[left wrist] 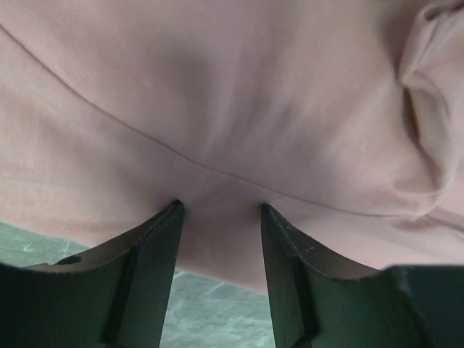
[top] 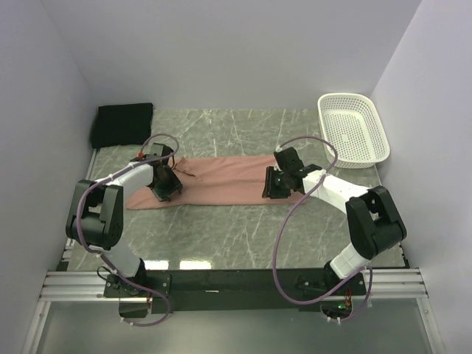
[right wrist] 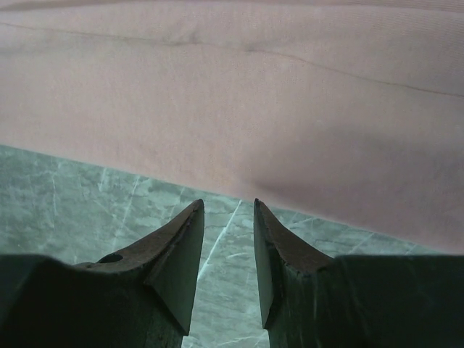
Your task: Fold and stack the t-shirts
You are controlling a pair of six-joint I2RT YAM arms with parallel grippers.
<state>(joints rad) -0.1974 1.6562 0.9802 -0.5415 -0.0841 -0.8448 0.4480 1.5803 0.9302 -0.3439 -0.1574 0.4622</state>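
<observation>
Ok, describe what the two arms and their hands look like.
Both arms match: the left arm and right arm have white links alternating with chunky black joint housings. A thin purplish cable loops loosely along each. The left hand and right hand are black, each with two wedge-shaped fingers tapering to pointed tips.

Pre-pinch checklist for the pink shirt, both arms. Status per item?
1. Left gripper jaws apart, astride the pink t-shirt edge: ok.
2. Right gripper jaws apart, nothing between them: ok.
3. Right gripper over fabric: not ok. The hem lies just ahead of the tips, with bare table between them.
4. Shirt smooth at the left end: not ok. A puckered fold shows beside the left gripper.
5. Black t-shirt folded in the far left corner, apart from the pink one: ok.
6. White basket apart from both arms: ok.
</observation>
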